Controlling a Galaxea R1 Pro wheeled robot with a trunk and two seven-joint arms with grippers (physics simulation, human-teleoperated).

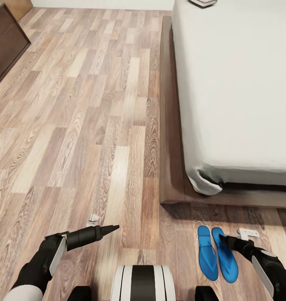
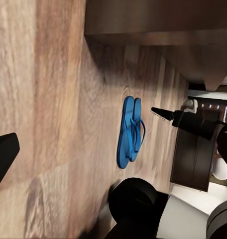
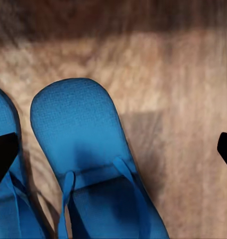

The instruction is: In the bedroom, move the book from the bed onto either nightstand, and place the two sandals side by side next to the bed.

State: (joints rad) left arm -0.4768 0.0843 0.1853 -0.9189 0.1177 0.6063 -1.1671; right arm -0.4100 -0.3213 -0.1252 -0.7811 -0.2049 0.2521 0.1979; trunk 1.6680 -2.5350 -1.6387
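Both sandals lie flat on the floor at lower right of the head view, side by side and touching or nearly so, just off the foot corner of the bed. Long axes run roughly up-frame, leaning slightly left, parallel to each other. The right gripper sits directly over the right-hand sandal, near its top end; the wrist view shows its fingers spread wide with that sandal's blue sole between them, nothing pinched. The left gripper is at lower left, well apart from the pair, pointing right across the floor; one dark finger shows at the edge of the left wrist view, so I can't tell its state. The right arm is clearly the nearer one. The sandal half looks done to me (already paired beside the bed frame). The book is at the very top edge of the head view, on the far end of the mattress, well away from both arms; reaching it likely needs a base move. A dark cabinet sits upper left; the small white pieces beside the two grippers are parts of the grippers themselves. Nothing blocks the floor lane alongside the bed.
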